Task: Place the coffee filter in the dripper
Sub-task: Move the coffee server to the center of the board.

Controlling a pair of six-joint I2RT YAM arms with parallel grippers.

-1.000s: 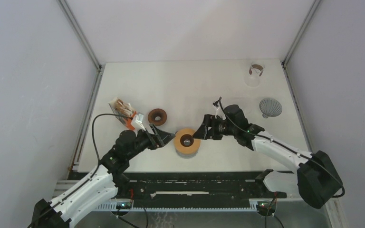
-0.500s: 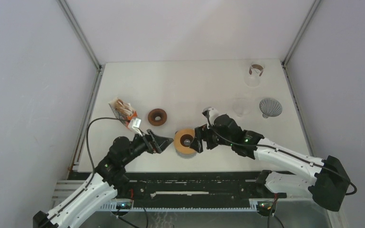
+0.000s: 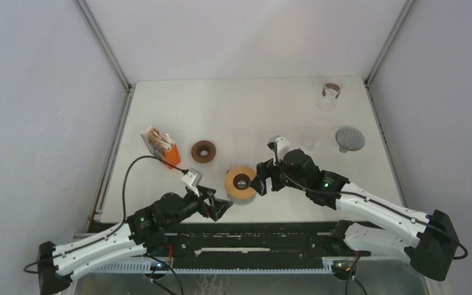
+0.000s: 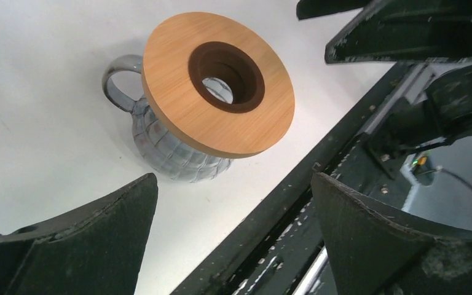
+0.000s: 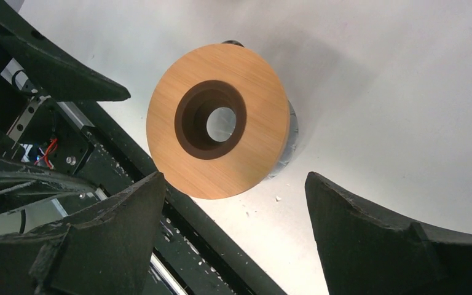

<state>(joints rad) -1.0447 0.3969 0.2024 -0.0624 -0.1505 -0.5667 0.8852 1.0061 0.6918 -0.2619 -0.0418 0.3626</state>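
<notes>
- Table (image 3: 233, 104): white top and all items stand on it.
- Left gripper (image 3: 219, 206): jaws spread wide, nothing between them. It sits low at the near edge, near-left of the wooden disc (image 3: 230, 185) and apart from it. A second ago it was right at the disc's left rim, so the arm has pulled back.
- Right gripper (image 3: 260, 183): jaws spread wide and empty, just beside the disc's right rim. The wrist view shows a gap to the disc. It has shifted only slightly since a second ago.
- Wooden disc: lies flat, face and centre hole up, on a grey ribbed glass mug (image 4: 172, 153). Same spot as before.
- Filter pack (image 3: 158, 144): an orange holder of paper filters at mid-left. Its long axis runs far-left to near-right, with the orange end nearest the arms. It is untouched, and fully visible now that the left wrist has moved off it.
- Dripper (image 3: 350, 139): a grey fluted cone at the right side, well apart from the filters. The wide mouth is turned up and away and the narrow tip points near-left. No filter in it. Unmoved.
- Brown ring (image 3: 195, 151): flat, between the pack and the disc.
- Clear glass (image 3: 311, 137): left of the dripper. The right arm hid it a second ago.
- Banded glass (image 3: 330, 95): upright at the far right.
</notes>
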